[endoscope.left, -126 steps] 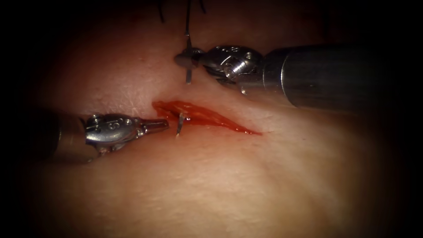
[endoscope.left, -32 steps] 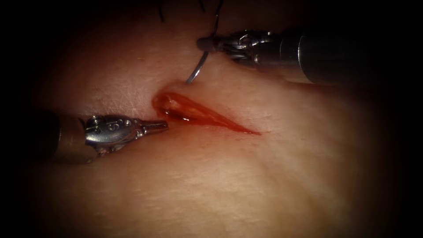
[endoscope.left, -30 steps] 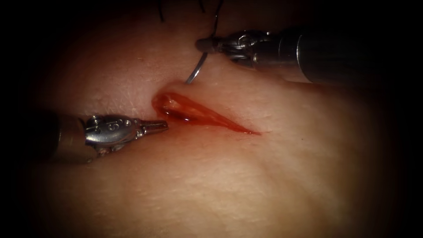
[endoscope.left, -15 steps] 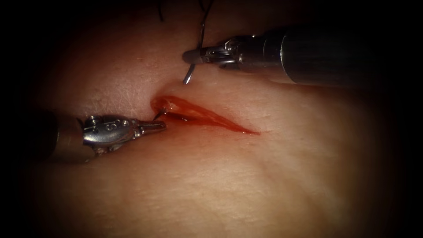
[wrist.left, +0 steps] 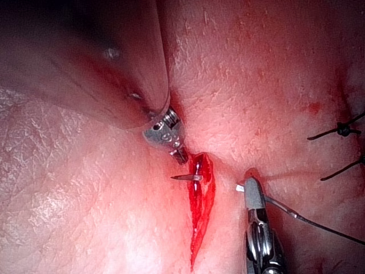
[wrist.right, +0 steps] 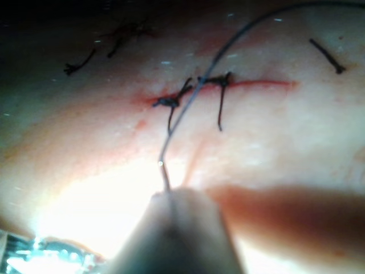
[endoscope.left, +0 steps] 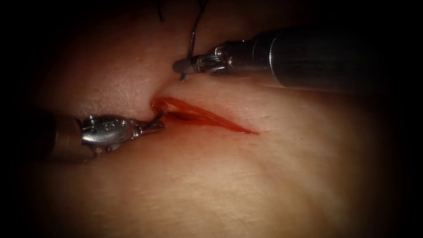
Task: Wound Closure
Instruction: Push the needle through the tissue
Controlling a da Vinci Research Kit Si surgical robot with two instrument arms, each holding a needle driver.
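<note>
1. Red fluid [endoscope.left: 194,113] filled the cut [endoscope.left: 220,121] in the tissue [endoscope.left: 246,176].
2. The right tool [endoscope.left: 180,67] clenched the needle [endoscope.left: 182,76] near its thread [endoscope.left: 192,39] end, beside the cut's upper edge.
3. The needle tip [wrist.left: 181,178] stuck out inside the cut's left end, at the left tool [endoscope.left: 157,123]; I could not tell its jaws' state.
4. Knotted stitches [wrist.right: 197,85] lay beyond.

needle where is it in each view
Endoscope: needle tip in the cut beside the empty left tool; tail in the right tool, above the cut.
Left wrist: tip crosses the cut.
Right wrist: unclear, at its own jaws.
Shared landmark: thread off the right tool.
</note>
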